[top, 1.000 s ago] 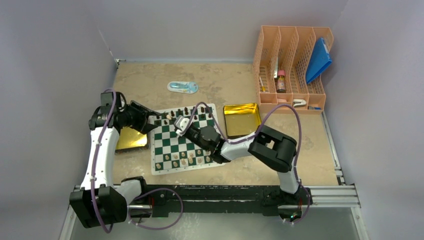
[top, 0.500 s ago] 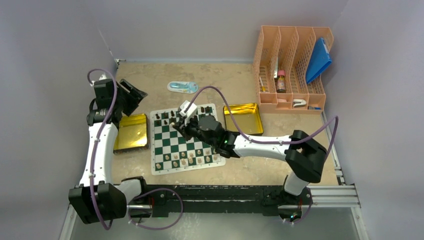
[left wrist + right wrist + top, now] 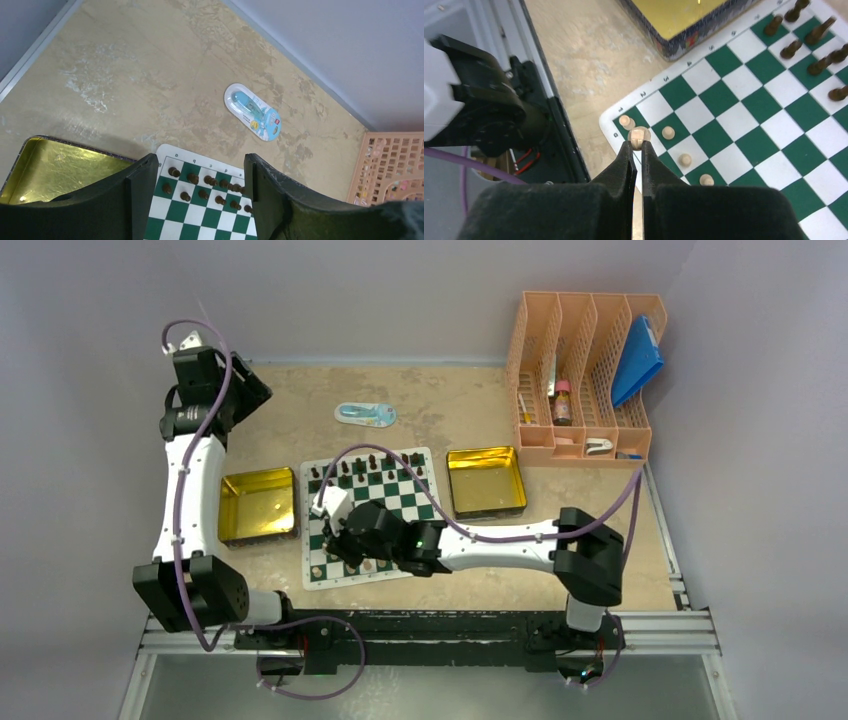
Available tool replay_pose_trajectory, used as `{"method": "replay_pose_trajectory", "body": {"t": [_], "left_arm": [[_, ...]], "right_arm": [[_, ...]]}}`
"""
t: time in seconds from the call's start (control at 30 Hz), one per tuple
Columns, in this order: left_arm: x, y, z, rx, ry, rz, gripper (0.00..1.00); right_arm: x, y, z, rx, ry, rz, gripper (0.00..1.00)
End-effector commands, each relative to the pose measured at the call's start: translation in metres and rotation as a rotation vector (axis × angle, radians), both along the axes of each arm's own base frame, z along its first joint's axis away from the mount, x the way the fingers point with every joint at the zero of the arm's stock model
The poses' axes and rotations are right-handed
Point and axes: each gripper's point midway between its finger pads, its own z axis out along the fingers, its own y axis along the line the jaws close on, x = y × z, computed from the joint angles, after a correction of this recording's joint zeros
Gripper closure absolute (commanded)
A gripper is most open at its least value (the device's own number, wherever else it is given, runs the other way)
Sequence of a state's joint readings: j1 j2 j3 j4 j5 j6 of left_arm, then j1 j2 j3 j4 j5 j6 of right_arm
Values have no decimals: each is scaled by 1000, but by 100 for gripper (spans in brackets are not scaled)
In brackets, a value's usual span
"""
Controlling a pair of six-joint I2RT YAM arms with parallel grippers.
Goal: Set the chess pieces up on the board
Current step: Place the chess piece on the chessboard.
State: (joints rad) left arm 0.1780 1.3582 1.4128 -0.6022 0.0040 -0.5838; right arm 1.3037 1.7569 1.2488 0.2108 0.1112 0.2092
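Chess pieces [image 3: 668, 132] in cream stand nearest the arms. The right wrist view shows four of them upright on squares by the near left corner of the board [image 3: 744, 125]. A fifth cream piece [image 3: 640, 135] is off the squares, caught by its narrow, blocky head in the right gripper [image 3: 638, 145], whose jaws are pressed together on that head. It hangs over the corner squares, close to the white border. Small digits are printed along that border, counting up from 1 at the corner; the letters on the adjoining edge are too small to read. From above, more cream ones show on the two near rows, partly hidden under the right arm, so they cannot be counted whole.

Two gold trays flank the mat: the left tray [image 3: 258, 503] just beside its left edge and the right tray [image 3: 484, 480] just beside its far right corner. Dark pieces [image 3: 192, 177] stand on the two far rows. The left wrist view shows them in two lines cut off by a finger, and seven show at the edge of the right wrist view.

Beyond the board lies one blue blister pack [image 3: 252, 111] with a red patch on its card, its print unreadable. At the far right stands one peach organiser [image 3: 585, 390], with a blue folder [image 3: 637, 360] and a small pink-capped bottle [image 3: 562, 402] in its slots. The left gripper [image 3: 200, 167] is raised over the far left of the table [image 3: 150, 60], jaws spread wide with nothing between them.
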Motion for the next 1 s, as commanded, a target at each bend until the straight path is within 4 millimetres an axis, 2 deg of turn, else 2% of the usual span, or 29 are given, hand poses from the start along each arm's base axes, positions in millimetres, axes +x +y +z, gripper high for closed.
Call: {"method": "replay_pose_trajectory", "body": {"t": [0.0,0.27,0.5,0.63,0.97], "left_arm": [[-5,0,26,20,-19,-41,37],[-20,-1,56,5,-130,-15,37],[-40,13,81,39,-245,107,37],[-45,16,83,41,-247,129,37],[-44,13,79,15,-239,128,37]], "right_arm": [[-4,6,-14,-65,31,-19,100],[-8,12,-42,-125,6,-25,100],[-16,21,-56,-137,16,-4,100],[-13,23,-64,-156,12,-16,100],[-8,26,-77,-182,3,-44,100]]}}
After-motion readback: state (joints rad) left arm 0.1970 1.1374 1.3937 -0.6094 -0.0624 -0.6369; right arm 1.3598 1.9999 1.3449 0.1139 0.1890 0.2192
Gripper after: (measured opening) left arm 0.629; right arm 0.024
